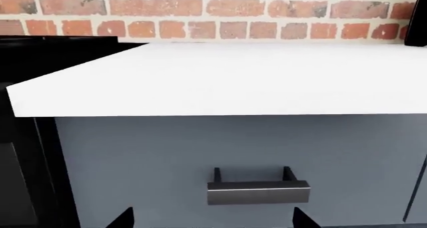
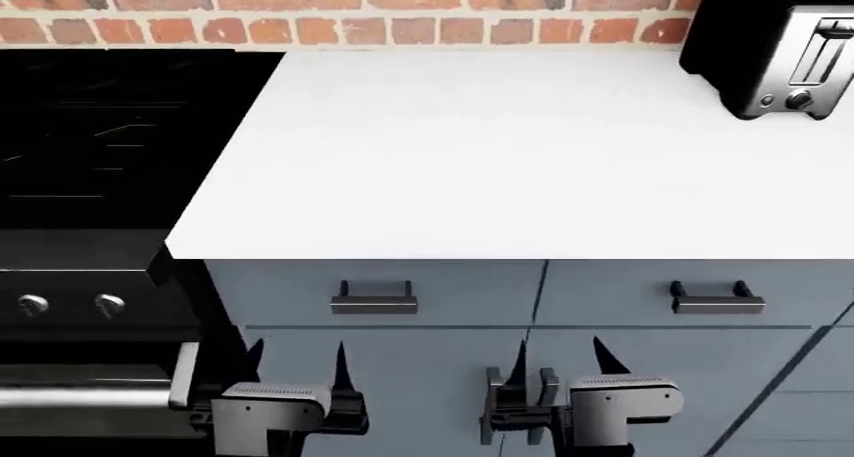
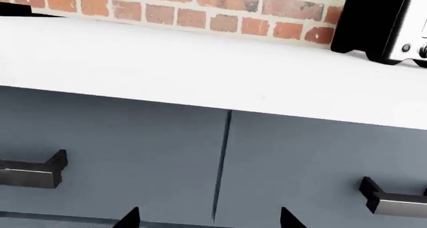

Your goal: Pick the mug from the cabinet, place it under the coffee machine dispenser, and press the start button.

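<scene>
Facing the grey drawers with the stove at left, we hold the left gripper and then the right gripper low before the fronts, both spread wide and holding nothing. We see no mug or coffee machine, only the bare counter and toaster, so we judge we should find the cabinet before reaching.

Toaster: cropped by the head view's top and right edges. Stove: cropped at left. Both wrist views show fingertips.
</scene>
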Controlling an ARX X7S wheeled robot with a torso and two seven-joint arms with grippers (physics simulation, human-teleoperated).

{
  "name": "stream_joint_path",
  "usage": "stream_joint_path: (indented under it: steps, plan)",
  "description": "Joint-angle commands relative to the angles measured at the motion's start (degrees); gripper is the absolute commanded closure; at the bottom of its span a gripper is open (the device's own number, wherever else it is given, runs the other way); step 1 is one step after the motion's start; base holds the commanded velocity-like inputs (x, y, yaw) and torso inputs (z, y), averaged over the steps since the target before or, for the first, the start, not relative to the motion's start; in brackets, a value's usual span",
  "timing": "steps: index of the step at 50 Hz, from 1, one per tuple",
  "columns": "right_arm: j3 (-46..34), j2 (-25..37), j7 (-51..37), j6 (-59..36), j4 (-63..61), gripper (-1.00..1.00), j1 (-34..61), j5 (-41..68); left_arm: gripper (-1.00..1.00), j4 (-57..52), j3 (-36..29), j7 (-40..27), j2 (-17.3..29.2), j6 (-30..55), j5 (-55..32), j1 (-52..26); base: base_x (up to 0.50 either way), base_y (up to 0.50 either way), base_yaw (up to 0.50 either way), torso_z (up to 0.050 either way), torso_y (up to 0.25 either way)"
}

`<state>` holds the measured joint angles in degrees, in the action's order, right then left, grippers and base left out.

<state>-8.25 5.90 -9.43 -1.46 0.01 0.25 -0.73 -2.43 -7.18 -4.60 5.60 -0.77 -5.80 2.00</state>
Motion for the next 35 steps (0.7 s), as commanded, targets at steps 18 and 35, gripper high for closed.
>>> stream_joint_path:
  steps: [18, 35]
  plan:
    - [-4.3, 2.0, -5.7, -4.7, -1.3, -1.00, 1.0, -7.8, -1.00, -0.1, -1.6, -1.5, 1.5, 0.2, -2.0, -0.5, 0.00, 0.50, 0.00, 0.000, 0.000]
    - [-5.0, 2.5, -6.4, -4.8, -1.2, -1.00, 0.9, -7.1, -1.00, 0.4, -2.4, -2.2, 2.2, -0.1, -2.8, -0.5, 0.00, 0.50, 0.00, 0.000, 0.000]
